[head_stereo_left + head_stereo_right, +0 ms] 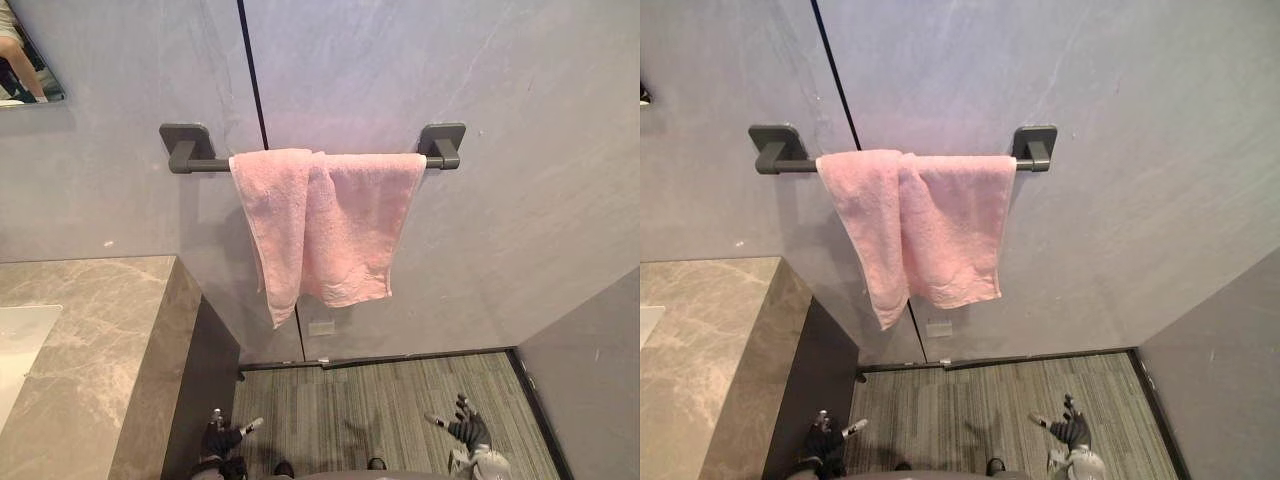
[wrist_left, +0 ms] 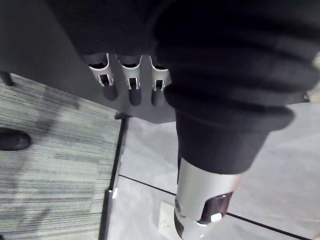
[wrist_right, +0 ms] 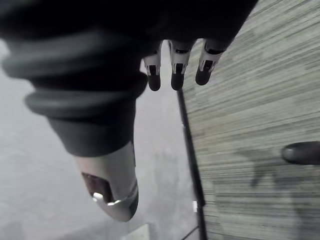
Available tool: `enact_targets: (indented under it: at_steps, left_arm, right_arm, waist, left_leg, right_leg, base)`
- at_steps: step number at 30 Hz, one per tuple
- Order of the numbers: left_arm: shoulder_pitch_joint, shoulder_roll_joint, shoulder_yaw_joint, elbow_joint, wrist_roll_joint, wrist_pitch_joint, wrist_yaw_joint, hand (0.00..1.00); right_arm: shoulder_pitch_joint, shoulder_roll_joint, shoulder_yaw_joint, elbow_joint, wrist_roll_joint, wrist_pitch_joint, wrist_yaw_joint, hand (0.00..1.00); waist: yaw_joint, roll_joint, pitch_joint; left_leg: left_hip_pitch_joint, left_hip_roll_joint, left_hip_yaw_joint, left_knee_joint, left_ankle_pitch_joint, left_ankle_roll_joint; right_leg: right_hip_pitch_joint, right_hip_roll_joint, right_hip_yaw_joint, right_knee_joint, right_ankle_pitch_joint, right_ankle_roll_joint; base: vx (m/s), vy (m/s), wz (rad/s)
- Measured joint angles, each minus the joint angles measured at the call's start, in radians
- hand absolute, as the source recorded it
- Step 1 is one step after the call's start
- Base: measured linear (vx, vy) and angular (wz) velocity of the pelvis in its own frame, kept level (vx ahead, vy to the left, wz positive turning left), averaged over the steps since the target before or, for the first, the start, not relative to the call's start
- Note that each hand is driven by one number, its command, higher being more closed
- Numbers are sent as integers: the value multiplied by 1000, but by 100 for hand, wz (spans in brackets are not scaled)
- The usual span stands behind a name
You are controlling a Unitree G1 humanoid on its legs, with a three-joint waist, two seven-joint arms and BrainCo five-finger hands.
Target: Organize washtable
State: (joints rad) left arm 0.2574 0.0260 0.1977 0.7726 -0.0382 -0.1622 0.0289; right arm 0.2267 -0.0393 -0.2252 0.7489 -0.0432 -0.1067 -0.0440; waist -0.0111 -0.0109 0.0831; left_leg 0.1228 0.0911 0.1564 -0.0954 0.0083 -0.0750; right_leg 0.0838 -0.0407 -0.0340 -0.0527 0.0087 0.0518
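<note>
Pink terry towel (image 1: 320, 225) hangs draped over the dark grey metal towel bar (image 1: 205, 166) on the grey wall. It sits toward the bar's right end, with one corner dangling lowest. The beige marble counter (image 1: 90, 350) is at lower left, well apart from the towel. Low over the grey striped carpet floor (image 1: 380, 400), the left robot hand (image 1: 222, 438) hangs with fingers relaxed and empty. The right robot hand (image 1: 468, 430) has its fingers spread, holding nothing.

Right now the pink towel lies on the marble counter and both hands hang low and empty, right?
Not quite. The left eye view shows the pink towel draped over the dark towel bar on the wall, not lying on the marble counter. The left hand and the right hand do hang low and empty.
</note>
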Motion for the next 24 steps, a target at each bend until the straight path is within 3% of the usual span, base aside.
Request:
enact_targets:
  at_steps: [9,24]
  left_arm:
    - [-19,-2,-12,66,47,0,0,0]
    - [-22,2,-42,68,48,-3,-2,0]
  right_arm:
    - [-6,-2,-1,91,-9,7,-2,0]
    - [-29,-10,16,88,-7,6,-10,0]
  waist:
    - [0,9,-2]
    - [3,21,-8]
  left_leg:
    - [5,0,11,0,-3,-2]
    - [0,0,27,1,-20,-2]
  right_leg:
    - [0,1,10,-1,0,0]
    - [-21,4,32,-1,-6,2]
  base:
    - [0,-1,-3]
    - [8,-3,-4]
